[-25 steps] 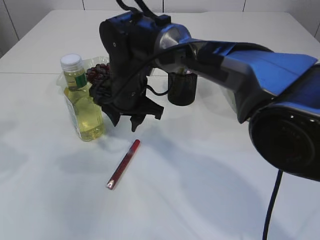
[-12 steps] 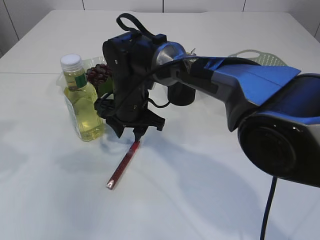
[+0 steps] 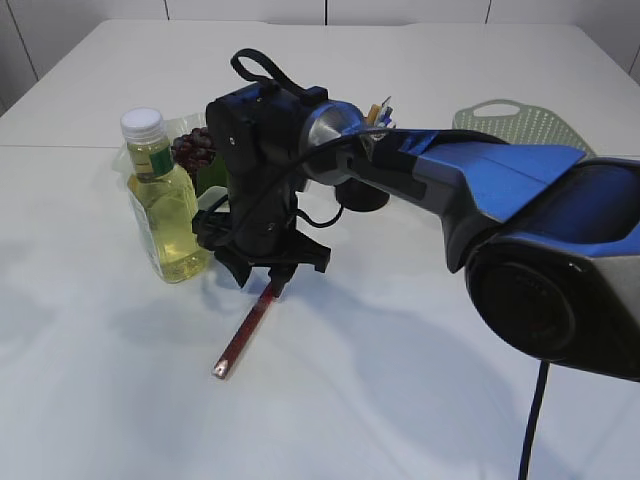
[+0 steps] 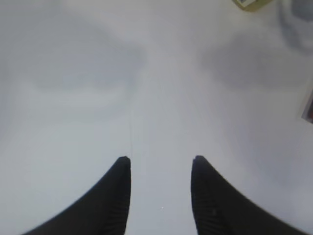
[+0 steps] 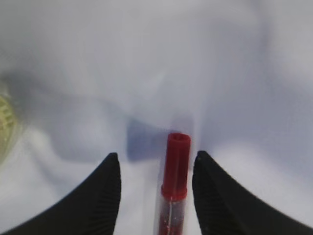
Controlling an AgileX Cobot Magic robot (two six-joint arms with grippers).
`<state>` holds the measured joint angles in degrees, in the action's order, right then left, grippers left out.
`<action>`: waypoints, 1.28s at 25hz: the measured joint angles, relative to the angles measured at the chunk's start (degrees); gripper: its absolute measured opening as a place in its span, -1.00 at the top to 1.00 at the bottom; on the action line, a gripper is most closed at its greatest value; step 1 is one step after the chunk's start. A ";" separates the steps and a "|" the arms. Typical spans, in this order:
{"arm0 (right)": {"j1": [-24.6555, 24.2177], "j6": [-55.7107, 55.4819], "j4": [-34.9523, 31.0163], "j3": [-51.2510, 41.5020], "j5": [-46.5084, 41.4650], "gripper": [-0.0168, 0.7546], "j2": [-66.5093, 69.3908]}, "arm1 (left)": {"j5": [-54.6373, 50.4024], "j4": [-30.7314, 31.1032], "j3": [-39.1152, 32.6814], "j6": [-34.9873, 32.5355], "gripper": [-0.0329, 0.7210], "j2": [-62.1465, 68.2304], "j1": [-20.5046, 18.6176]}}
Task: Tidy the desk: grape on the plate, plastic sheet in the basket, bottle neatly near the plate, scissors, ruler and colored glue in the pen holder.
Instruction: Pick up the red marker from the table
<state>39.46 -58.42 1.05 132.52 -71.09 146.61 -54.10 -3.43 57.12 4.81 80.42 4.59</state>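
My right claw (image 5: 155, 169) is low over the tabletop (image 3: 400, 350), its fingers (image 5: 107, 196) spread apart with the red colored glue (image 5: 174, 181) lying between them, the capped end pointing away from my wrist camera. I cannot tell whether either finger touches the tube; in the right wrist view it lies nearer the right finger, with a gap showing on the left. In the exterior view the tube's near end pokes out from under the claw toward the front, resting flat on the white surface.

Just to the left of the claw stands the bottle (image 3: 165, 215), upright, white cap on, with yellow liquid inside. Behind it, close by, the grape (image 3: 195, 145) sits on the plate (image 3: 175, 125), partly hidden by the arm. The dark pen holder (image 3: 365, 190) is behind the wrist, mostly hidden, with a few tips showing above it. The green basket (image 3: 515, 118) is farther right, toward the back edge.

Open room lies in front and to the right of the tube.

My left claw (image 4: 160, 164) hangs over bare tabletop, fingers apart, holding nothing.
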 joint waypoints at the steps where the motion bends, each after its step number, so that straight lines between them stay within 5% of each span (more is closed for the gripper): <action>1: 0.00 0.00 0.25 0.00 0.00 -0.05 0.00 | 0.00 0.00 0.00 0.00 0.13 0.00 0.00; 21: 0.00 -0.11 1.24 0.03 0.14 0.01 0.94 | 0.68 0.00 0.00 0.00 0.13 0.00 0.00; 32: 0.00 -0.11 1.85 0.03 0.24 0.39 0.94 | 0.68 0.00 0.00 0.00 0.13 0.00 0.00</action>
<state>39.46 -58.53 2.90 132.55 -70.85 147.55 -53.42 -3.43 57.12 4.81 80.42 4.59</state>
